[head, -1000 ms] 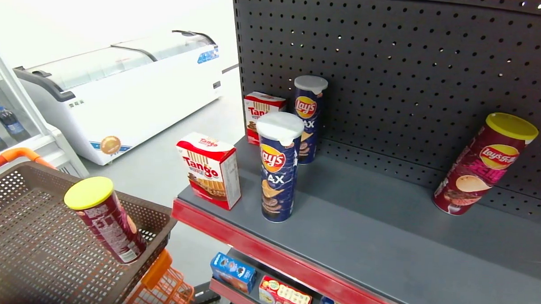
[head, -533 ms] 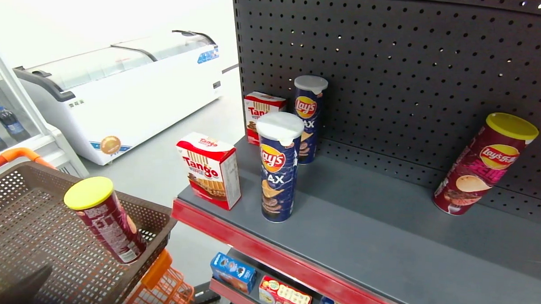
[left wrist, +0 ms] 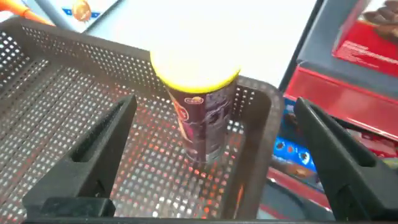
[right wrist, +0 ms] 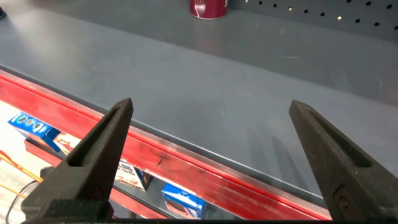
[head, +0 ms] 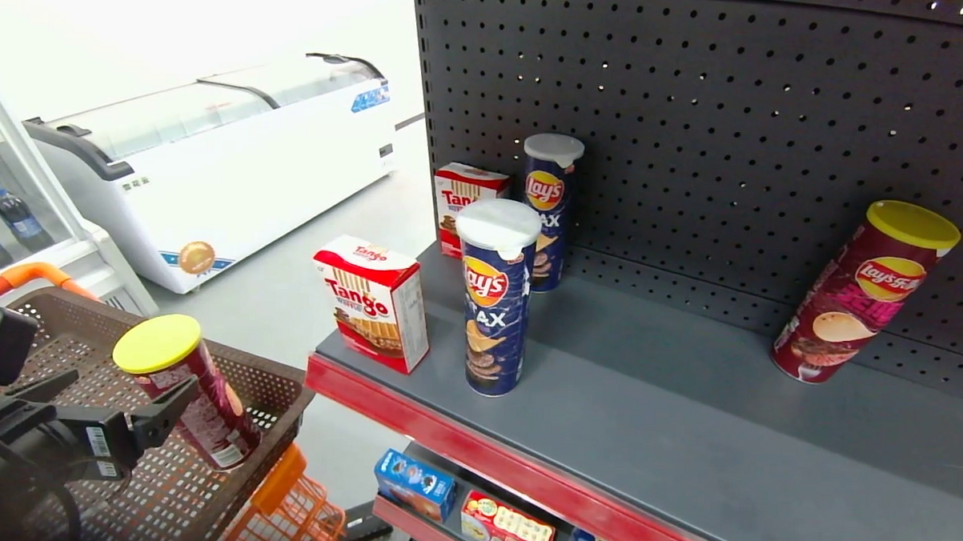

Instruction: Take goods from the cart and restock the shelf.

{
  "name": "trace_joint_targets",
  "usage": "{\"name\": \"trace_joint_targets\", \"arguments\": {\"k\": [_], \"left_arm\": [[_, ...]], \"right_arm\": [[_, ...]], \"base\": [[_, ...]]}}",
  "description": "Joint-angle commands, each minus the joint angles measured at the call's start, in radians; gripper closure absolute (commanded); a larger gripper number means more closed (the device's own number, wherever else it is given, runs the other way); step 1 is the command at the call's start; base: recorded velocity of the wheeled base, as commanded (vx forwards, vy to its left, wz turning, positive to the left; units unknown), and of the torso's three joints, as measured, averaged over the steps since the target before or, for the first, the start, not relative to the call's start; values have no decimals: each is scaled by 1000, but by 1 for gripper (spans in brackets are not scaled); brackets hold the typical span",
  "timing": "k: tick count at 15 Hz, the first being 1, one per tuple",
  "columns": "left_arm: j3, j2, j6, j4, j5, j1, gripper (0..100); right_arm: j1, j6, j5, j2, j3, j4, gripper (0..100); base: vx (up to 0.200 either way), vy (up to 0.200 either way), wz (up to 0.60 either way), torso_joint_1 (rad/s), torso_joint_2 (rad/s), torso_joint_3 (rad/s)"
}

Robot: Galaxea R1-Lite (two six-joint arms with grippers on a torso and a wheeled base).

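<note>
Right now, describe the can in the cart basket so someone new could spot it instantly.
Left of the grey shelf is a brown perforated cart basket. One maroon chip can stands tilted inside, by the wall nearest the shelf. Its yellow lid matches the maroon can on the shelf, but only this one is in the basket.

I see round logos on the nearer blue chip can (head: 492,307) and the shelf's maroon chip can (head: 861,296), a wordmark on the nearer wafer box (head: 376,303), and possibly a seal on the freezer (head: 197,257).

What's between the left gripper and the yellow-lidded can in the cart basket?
Only bare mesh of the basket; in the left wrist view the open left gripper faces the can with no item between.
</note>
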Motion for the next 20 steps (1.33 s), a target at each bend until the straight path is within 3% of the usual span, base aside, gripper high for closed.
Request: {"name": "trace_joint_targets", "arguments": {"k": [1,3,4,5,9,11,17,20], "left_arm": [[99,122,6,-176,-1,33,0],[142,168,28,-303,-1,61,0],[182,227,62,-378,8,87,0],[194,268,68,-403,13,104,0],[192,445,59,-541,16,121,0],[186,524,34,-599,16,125,0],[154,638,26,-679,16,122,0],[125,659,25,-673,16,125,0]], "right_arm": [[0,0,0,1,0,0,0],[0,0,0,1,0,0,0],[0,0,0,1,0,0,0],[0,0,0,1,0,0,0],[0,0,0,1,0,0,0],[0,0,0,1,0,0,0],[0,1,0,1,0,0,0],[0,0,0,1,0,0,0]], "base": [[0,0,0,0,0,0],[0,0,0,0,0,0],[0,0,0,0,0,0],[0,0,0,0,0,0],[0,0,0,0,0,0],[0,0,0,0,0,0],[0,0,0,0,0,0],[0,0,0,0,0,0]]}}
